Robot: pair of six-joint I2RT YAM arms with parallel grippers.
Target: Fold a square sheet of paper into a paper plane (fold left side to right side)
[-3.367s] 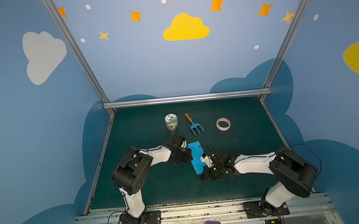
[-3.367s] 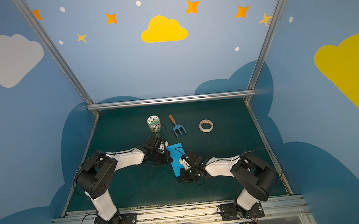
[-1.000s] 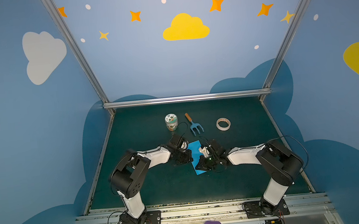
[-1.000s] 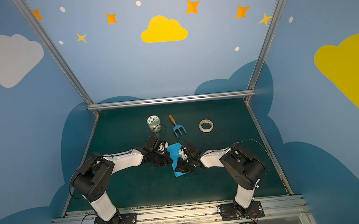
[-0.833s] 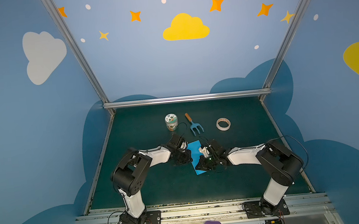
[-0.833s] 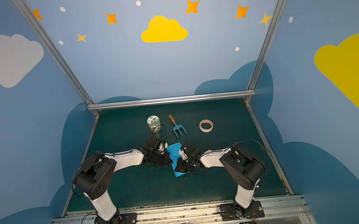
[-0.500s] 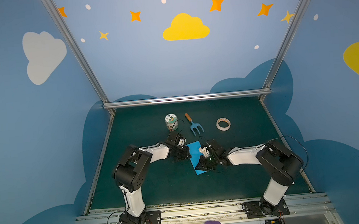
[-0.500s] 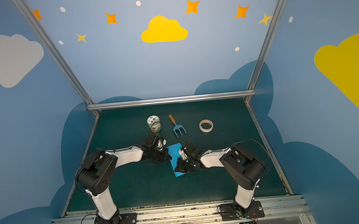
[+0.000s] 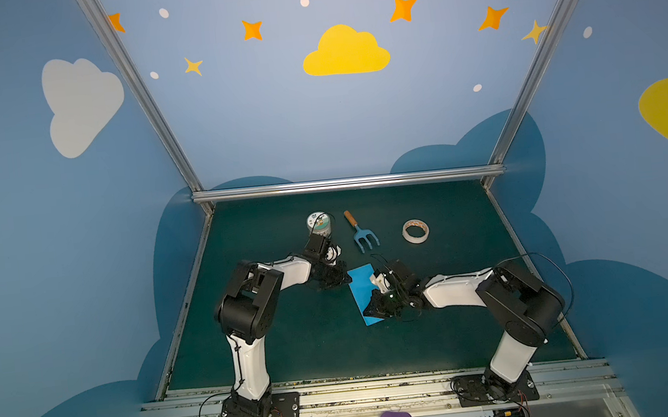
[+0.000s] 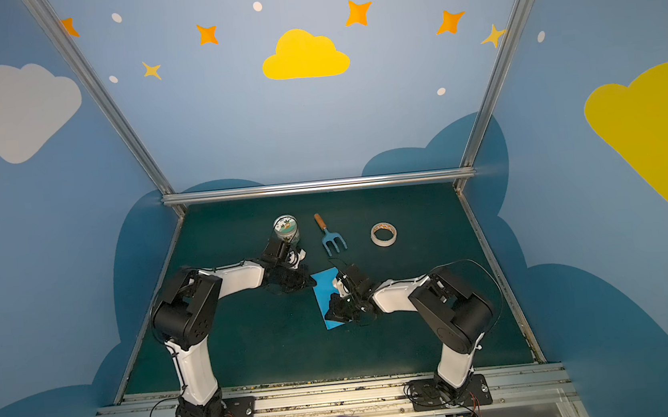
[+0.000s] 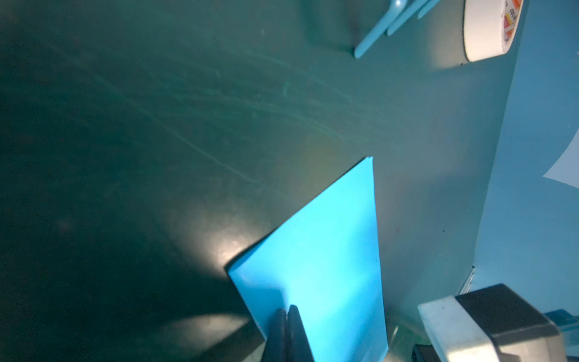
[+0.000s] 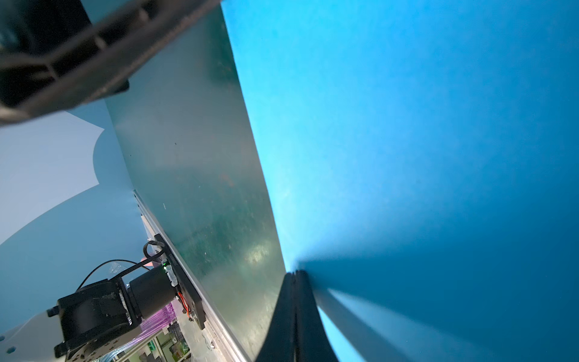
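While left pincer (image 11: 286,308), closed, touches paper (image 9: 360,290) corner, right pincer (image 12: 294,274) touches edge.

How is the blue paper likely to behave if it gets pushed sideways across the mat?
Probably floppy: the square sheet of paper is thin and lies flat on the mat. Likely light and prone to sliding, as the mat looks glossy. An edge push may buckle it; the shut left tool and right tool rest on it.
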